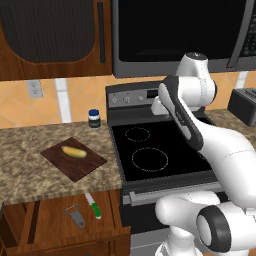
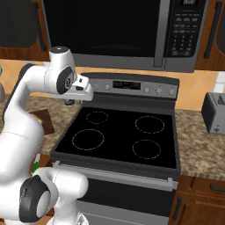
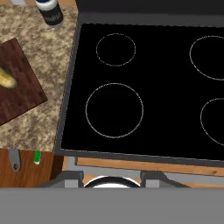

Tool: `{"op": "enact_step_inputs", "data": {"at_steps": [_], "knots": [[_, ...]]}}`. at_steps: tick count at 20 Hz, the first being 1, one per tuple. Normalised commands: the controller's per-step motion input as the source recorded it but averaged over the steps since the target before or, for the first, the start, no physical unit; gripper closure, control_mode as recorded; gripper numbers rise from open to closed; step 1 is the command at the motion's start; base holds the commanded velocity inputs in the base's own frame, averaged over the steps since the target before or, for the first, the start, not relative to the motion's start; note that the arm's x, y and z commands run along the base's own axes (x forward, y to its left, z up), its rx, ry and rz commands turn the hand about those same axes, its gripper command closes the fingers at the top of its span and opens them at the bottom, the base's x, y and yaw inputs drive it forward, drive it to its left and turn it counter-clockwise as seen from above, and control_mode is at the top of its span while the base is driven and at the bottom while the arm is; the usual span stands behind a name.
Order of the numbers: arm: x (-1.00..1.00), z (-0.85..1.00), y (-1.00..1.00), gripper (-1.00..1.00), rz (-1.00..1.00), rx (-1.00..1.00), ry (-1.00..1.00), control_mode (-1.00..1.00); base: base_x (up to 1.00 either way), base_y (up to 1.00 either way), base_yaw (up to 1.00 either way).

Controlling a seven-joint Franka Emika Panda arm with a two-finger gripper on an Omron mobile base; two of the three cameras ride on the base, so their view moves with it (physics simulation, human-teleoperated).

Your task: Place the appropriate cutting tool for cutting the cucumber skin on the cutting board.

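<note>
The grey Y-shaped peeler (image 1: pixel 75 215) lies in the open drawer (image 1: pixel 50 225) below the counter, beside a green-handled knife (image 1: pixel 94 206). The yellowish cucumber (image 1: pixel 73 151) rests on the dark reddish-brown cutting board (image 1: pixel 80 162) on the counter left of the stove. My gripper (image 3: pixel 111 179) hangs open and empty high above the stove's front left burner (image 3: pixel 114 110), well to the right of the board and drawer. In the hand view the board (image 3: pixel 22 94), cucumber (image 3: pixel 5 78), one end of the peeler (image 3: pixel 14 160) and the knife handle (image 3: pixel 37 157) sit along the left edge.
A black glass cooktop (image 1: pixel 155 150) lies under the arm, with a microwave (image 2: pixel 114 30) above it. A dark-lidded jar (image 1: pixel 94 118) stands at the counter's back by the stove. A toaster (image 2: pixel 215 113) sits on the right counter.
</note>
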Motion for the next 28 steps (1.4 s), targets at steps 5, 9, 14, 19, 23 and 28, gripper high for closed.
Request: {"op": "enact_step_inputs", "data": {"at_steps": [5, 9, 14, 19, 23, 28], "knots": [[-0.38, -0.11, 0.11, -1.0, 0.0, 0.0, 0.01, -1.0, 0.0, 0.0, 0.0], [-0.98, -0.41, 0.83, -1.0, -0.01, 0.01, 0.01, -1.0, 0.0, 0.0, 0.0], [-0.84, -0.56, 1.0, -1.0, -0.06, 0.0, 0.04, -1.0, 0.0, 0.0, 0.0], [-0.68, -0.49, 1.0, -1.0, -0.04, 0.01, 0.12, -1.0, 0.0, 0.0, 0.0], [-0.45, -0.58, 1.0, -1.0, -0.01, 0.0, 0.08, -1.0, 0.0, 0.0, 0.0], [0.17, -0.57, 0.75, -1.0, -0.01, 0.0, 0.17, -1.0, 0.0, 0.0, 0.0]]}}
